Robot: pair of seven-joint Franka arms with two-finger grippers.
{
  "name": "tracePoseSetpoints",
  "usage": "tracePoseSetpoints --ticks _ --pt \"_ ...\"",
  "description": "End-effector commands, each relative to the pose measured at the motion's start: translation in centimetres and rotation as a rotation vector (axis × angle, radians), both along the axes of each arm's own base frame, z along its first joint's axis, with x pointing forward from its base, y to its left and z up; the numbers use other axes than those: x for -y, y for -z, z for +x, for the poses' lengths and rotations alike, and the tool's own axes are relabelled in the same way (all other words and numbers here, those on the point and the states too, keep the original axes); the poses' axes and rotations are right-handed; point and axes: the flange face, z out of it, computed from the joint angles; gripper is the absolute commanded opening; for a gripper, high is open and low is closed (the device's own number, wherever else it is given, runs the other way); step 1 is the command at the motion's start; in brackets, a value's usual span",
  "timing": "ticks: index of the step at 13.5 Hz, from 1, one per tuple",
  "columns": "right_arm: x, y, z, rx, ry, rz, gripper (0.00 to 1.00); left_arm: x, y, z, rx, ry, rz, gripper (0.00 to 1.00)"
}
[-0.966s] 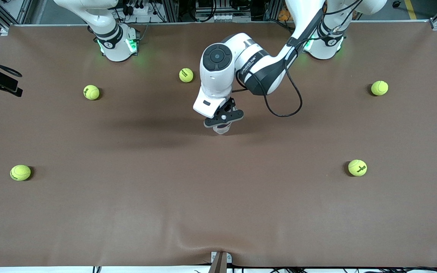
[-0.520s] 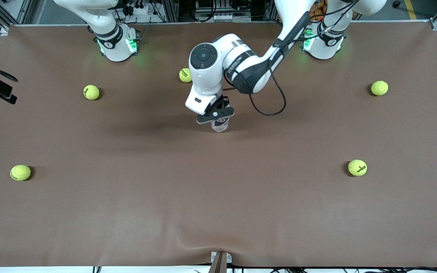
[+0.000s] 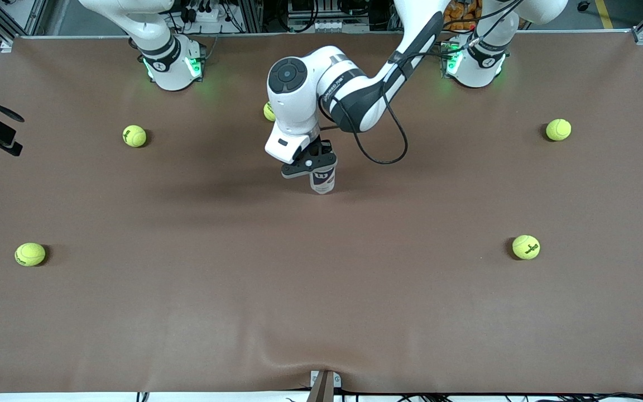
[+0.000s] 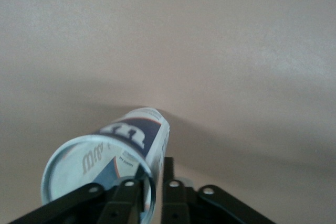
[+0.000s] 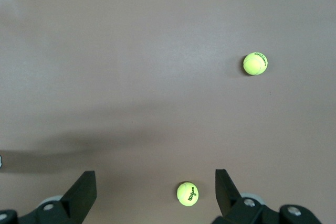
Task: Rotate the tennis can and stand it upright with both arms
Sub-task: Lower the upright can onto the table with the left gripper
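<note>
**Item: can, with the left gripper on it**

- **Fingers (image 4: 169, 182).** We see them nearly together, one on each side of the can's rim (image 4: 52, 161). We take this as a thin pinch on the wall at the top and nothing else.
- **Left gripper (image 3: 308, 166).** It sits at the top of the can, and its arm reaches in from its base to mid-table.
- **Can (image 3: 322, 181).** It stands on the table (image 3: 321, 290) at about the middle, with its rim up and its base down. We judge it upright or very close to it, though a slight lean cannot be ruled out.
- **Handling (our judgement).**
  - It is light, and we cannot tell whether anything is inside.
  - The clear wall is thin and slick and will flex under a hard squeeze.
  - The metal rim is the stiffest part, so a pinch there holds best.
  - For turning, a clasp around the labelled middle would be surer.
  - It is tall and narrow, so it tips easily, and any release should go straight up with no sideways drag.
- **Right gripper (image 5: 155, 182).** Its fingers are spread wide and hold nothing. It waits over bare table toward the right arm's end, with two balls (image 5: 255, 63) below it.

**Change from a second ago**

- The left gripper and the top of the can are now closer to the bases.
- More of the label shows below the gripper.
- The wrist now covers most of the ball (image 3: 267, 111) near the bases, which showed whole before.
- The other balls have not moved.
</note>
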Motion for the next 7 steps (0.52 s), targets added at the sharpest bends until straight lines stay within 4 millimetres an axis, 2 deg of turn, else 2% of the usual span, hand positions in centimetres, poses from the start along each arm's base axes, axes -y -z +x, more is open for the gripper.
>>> tracePoseSetpoints --ticks 1,3,4,7 --pt "0.1 -0.3 -0.1 0.009 0.003 -0.016 1.0 0.4 0.4 0.5 0.036 -0.007 0.005 0.76" --pt "0.3 -0.3 -0.1 0.008 0.006 -0.014 1.0 0.5 0.3 0.4 0.039 -0.006 0.003 0.88" --pt "0.2 -0.4 -0.1 0.009 0.005 -0.014 1.0 0.4 -0.1 0.5 0.041 -0.006 -0.001 1.0" --pt "0.1 -0.3 -0.1 0.006 0.003 -0.014 1.0 0.5 -1.3 0.4 0.052 -0.007 -0.014 1.0"
